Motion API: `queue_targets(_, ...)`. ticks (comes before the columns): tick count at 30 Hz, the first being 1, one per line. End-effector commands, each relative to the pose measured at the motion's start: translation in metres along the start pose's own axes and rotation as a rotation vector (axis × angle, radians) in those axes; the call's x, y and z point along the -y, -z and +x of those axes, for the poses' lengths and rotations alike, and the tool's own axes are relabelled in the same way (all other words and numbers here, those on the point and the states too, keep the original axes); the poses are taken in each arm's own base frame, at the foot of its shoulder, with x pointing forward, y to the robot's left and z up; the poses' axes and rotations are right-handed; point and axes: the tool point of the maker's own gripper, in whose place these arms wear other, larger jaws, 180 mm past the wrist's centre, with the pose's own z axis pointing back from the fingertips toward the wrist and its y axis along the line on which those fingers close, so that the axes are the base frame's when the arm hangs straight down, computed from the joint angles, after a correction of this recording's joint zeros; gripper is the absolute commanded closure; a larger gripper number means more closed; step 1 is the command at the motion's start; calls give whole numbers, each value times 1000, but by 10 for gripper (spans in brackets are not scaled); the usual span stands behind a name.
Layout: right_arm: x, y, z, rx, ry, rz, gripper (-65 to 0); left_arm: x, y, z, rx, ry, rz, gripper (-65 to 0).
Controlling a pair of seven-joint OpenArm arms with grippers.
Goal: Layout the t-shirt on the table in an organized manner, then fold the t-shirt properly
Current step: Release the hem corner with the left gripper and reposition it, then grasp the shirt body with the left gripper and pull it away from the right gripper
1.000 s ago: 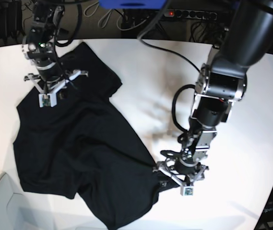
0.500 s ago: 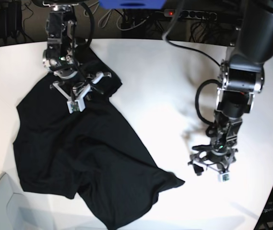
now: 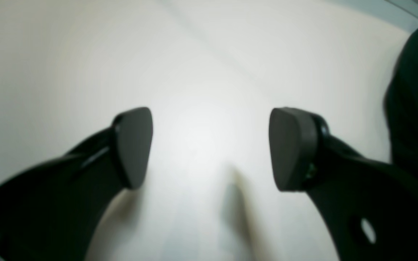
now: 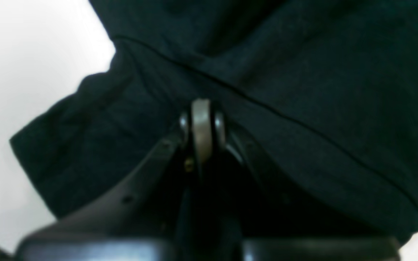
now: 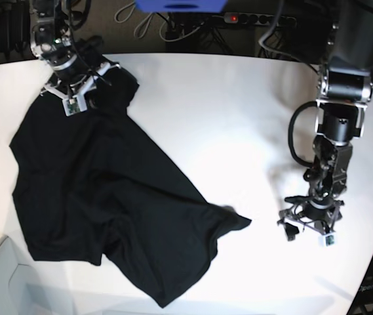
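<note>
White table, crumpled t-shirt graphic hidden; right jaws clamped on cloth, left jaws wide, empty.

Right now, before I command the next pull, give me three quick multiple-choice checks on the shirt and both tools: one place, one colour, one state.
1. The left tool is above:
A. the t-shirt
B. bare table
C. a box

2. The t-shirt is:
A. black
B. white
C. red

3. The right tool is:
A. wide open
B. out of view
C. shut on the t-shirt

Answers:
1 B, its wrist view shows only white table between the pads.
2 A, dark fabric in every view.
3 C, its tips are together against the cloth at the shirt's far corner.
</note>
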Motion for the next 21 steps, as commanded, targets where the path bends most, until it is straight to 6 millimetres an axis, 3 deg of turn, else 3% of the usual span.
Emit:
queue_targets(1,4,-6,-18,-78,-29,-14,0,8,2,31,76,-1,-19,-482)
queue_targets(7,36,-25,24,88,20,-137,0,54,6,14,56,-30,-91,-484)
queue_targets(11,41,-30,56,172,29,-170,0,78,6,11,57,-51,-128,-483)
queue_targets(17,36,-29,65,198,46,-168,0,108,-13,45,166,-39,-215,-484)
queue_targets(21,39,-26,74,218,48,-173,0,132,-36,37,104,-7,-290,-483)
